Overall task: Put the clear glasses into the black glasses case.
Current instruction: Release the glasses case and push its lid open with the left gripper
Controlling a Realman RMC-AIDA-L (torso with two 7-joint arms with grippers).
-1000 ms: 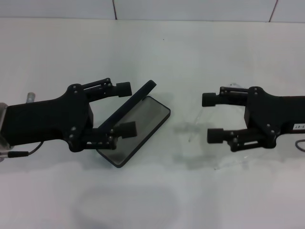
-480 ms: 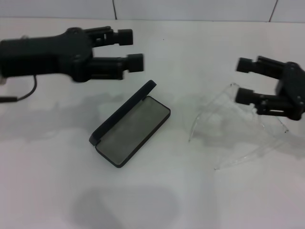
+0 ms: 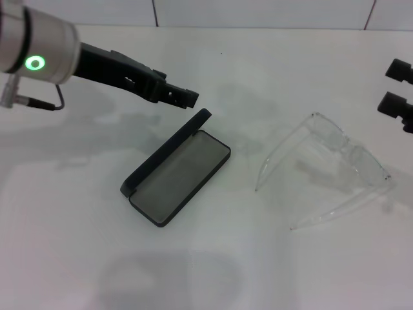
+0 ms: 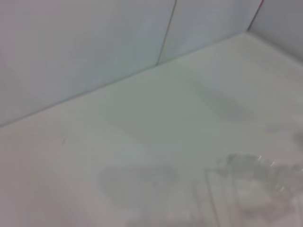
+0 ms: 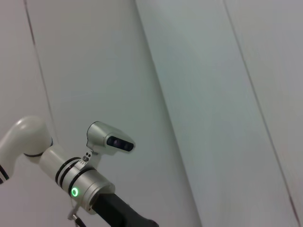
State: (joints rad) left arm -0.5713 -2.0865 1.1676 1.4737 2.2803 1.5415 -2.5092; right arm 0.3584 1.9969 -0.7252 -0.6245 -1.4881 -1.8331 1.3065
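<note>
The black glasses case [image 3: 177, 182] lies open in the middle of the white table, grey lining up, with its lid [image 3: 169, 150] raised on the far-left side. The clear glasses [image 3: 335, 161] rest on the table to the right of the case, arms unfolded toward the front; they show faintly as the clear glasses [image 4: 251, 182] in the left wrist view. My left gripper [image 3: 184, 97] hangs in the air just beyond the case's far end, touching nothing. My right gripper [image 3: 395, 86] is at the right edge, open and empty, beyond the glasses.
The white table [image 3: 213, 271] ends at a pale tiled wall [image 3: 258, 11] at the back. In the right wrist view, the left arm [image 5: 90, 189] with its green light stands before that wall.
The right arm has risen a little and drawn back from the table. The left gripper swung down and turned side-on above the case. The right gripper slid to the right edge, uncovering the glasses.
</note>
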